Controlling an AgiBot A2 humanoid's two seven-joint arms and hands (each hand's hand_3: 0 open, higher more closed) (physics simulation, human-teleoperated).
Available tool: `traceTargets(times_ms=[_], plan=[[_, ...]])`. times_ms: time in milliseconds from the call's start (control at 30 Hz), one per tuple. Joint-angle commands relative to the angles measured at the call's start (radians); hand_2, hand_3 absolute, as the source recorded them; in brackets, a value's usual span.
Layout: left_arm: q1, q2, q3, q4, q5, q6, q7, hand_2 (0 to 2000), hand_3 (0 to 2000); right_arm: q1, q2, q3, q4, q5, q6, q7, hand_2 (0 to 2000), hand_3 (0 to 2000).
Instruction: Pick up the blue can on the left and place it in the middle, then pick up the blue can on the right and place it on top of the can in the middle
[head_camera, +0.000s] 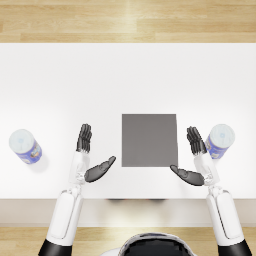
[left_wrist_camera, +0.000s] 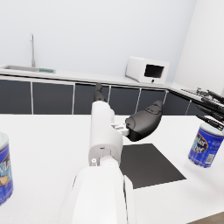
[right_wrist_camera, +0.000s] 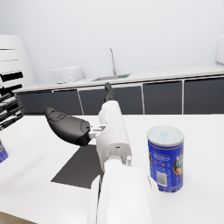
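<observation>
Right now both robot hands hover low over the white desk (head_camera: 60, 80) with nothing in them. The left robot hand (head_camera: 90, 157) is open, fingers stretched forward and thumb swung out toward the dark grey mat (head_camera: 149, 140), which lies between the two hands. The right robot hand (head_camera: 194, 159) mirrors it, fingers apart and empty.

The left blue can (head_camera: 25, 146) stands upright well out beyond the outer side of the left robot hand, apart from it, so a clear reach sideways is needed. The right blue can (head_camera: 220, 140) stands upright just beside the outer edge of the right robot hand's fingers, very close; whether they touch cannot be told from above.

Judging by their looks, the cans are rigid metal cylinders with smooth printed walls and pale flat lids: stiff, not fragile, probably moderately heavy if full, and rather slippery. The best hold seems to be around the side wall at mid-height, thumb on one side and fingers opposite, keeping the can vertical. A hold too high might tip it; a loose one might let it slide. The flat lids should allow stacking, though the upper can needs careful centring over the lower one.
</observation>
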Motion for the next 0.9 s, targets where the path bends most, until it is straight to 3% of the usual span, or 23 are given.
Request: traceTargets(times_ms=[33, 167, 400, 500, 733, 900], plan=[[-0.003, 0.001, 0.014, 0.008, 0.000, -0.029, -0.028, 0, 0, 0.000, -0.003, 0.013, 0.005, 0.000, -0.028, 0.029, 0, 0], [-0.005, 0.012, -0.136, -0.032, 0.000, -0.082, -0.082, 0, 0, 0.025, -0.026, -0.092, 0.051, 0.000, -0.081, 0.082, 0, 0], [0.000, 0.020, -0.344, -0.061, 0.311, -0.099, -0.099, 0, 0, 0.033, -0.038, -0.249, 0.076, 0.311, -0.098, 0.099, 0, 0], [-0.010, 0.026, -0.420, -0.059, 0.411, -0.100, -0.100, 0, 0, 0.021, -0.042, -0.279, 0.069, 0.383, -0.099, 0.100, 0, 0], [-0.048, 0.050, -0.594, -0.011, 0.464, -0.101, -0.101, 0, 0, -0.005, -0.054, -0.333, 0.033, 0.421, -0.100, 0.101, 0, 0], [-0.053, 0.057, -0.620, 0.100, 0.468, -0.101, -0.101, 0, 0, -0.004, -0.061, -0.333, -0.038, 0.424, -0.100, 0.101, 0, 0]])
